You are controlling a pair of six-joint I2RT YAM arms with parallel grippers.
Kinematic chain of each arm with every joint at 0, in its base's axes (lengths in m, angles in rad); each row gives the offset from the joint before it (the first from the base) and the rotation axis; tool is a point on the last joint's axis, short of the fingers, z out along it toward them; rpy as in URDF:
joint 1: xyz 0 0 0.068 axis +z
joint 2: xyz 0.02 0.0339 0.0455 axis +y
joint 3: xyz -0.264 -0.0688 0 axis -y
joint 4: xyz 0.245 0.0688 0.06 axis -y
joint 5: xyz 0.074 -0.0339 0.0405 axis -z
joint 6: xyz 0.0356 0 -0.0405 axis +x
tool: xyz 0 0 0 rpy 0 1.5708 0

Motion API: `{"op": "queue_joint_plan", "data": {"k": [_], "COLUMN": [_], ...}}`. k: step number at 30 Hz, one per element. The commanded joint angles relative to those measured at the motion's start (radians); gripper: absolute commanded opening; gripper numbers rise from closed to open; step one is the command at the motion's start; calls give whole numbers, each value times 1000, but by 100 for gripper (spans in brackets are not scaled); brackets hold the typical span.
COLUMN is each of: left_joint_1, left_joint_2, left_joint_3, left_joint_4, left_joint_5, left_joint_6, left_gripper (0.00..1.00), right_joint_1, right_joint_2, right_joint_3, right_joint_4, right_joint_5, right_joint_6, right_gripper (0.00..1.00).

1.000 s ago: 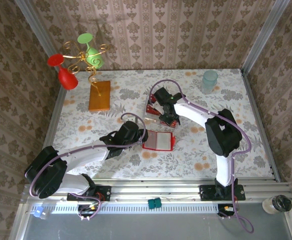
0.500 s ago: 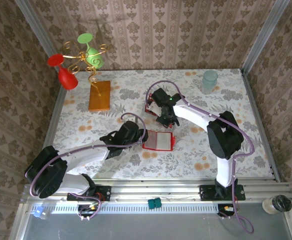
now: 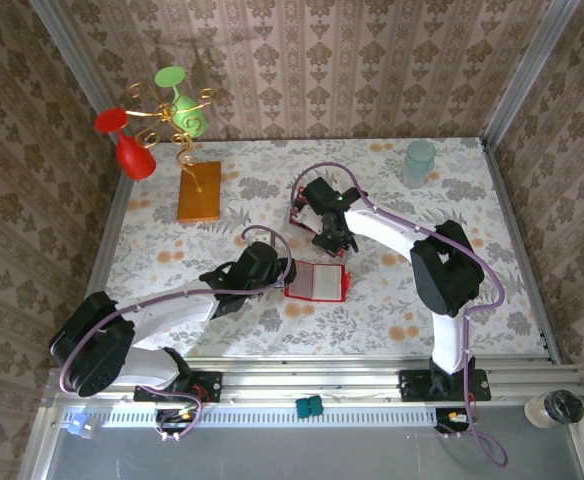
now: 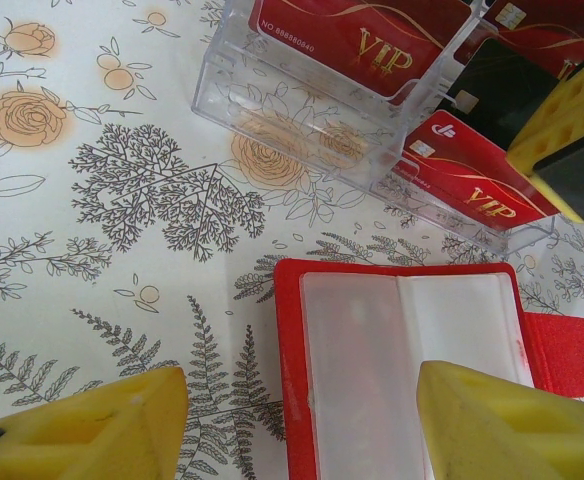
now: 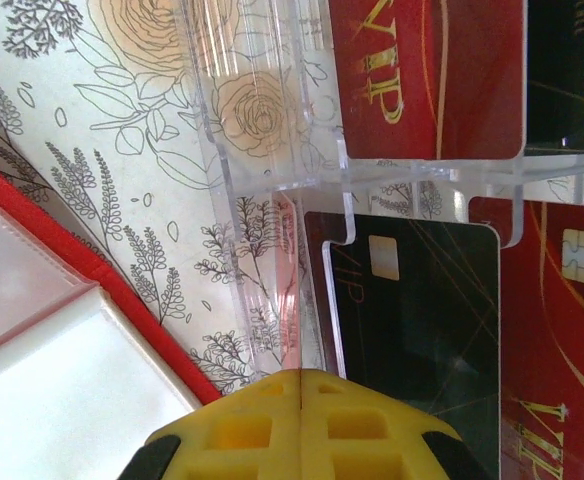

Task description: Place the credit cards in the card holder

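The card holder [image 4: 402, 370] is laid open below the spread left end effector [image 4: 297, 425], ready to be filled. The right end effector [image 5: 302, 425] is pressed together, maybe on a red card [image 5: 422, 310].

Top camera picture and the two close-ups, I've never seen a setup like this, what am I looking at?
The top view looks down on two robot arms bolted at a table's near edge. The close-ups come from cameras on their wrists; the yellow blocks are their own fingertips. On the flowery table sit an open red card holder and a clear rack of red credit cards. The left gripper is open at the holder; the right gripper is shut by the rack. Only the right one seems to hold anything.
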Motion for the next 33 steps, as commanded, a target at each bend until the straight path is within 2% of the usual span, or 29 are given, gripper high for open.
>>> {"op": "queue_joint_plan", "data": {"k": [1, 5, 10, 18, 21, 27, 33], "left_joint_1": [3, 3, 3, 2, 2, 3, 1], "left_joint_2": [11, 11, 13, 16, 19, 24, 24], "left_joint_3": [25, 24, 26, 26, 28, 29, 31], "left_joint_4": [0, 1, 3, 5, 7, 12, 9], "left_joint_5": [10, 9, 10, 9, 12, 13, 15], "left_joint_6": [4, 2, 3, 2, 2, 2, 2], "left_gripper": [63, 63, 63, 63, 63, 63, 63], "right_joint_1": [1, -2, -2, -2, -1, 2, 25], "right_joint_2": [34, 42, 45, 41, 35, 25, -44], "right_joint_3": [-2, 1, 4, 21, 32, 56, 67], "right_joint_4": [-1, -1, 0, -15, -21, -38, -53], "right_joint_5": [11, 9, -1, 6, 7, 12, 18], "right_joint_6": [-9, -7, -2, 0, 1, -1, -2], "right_gripper": [5, 15, 20, 19, 15, 1, 0]}}
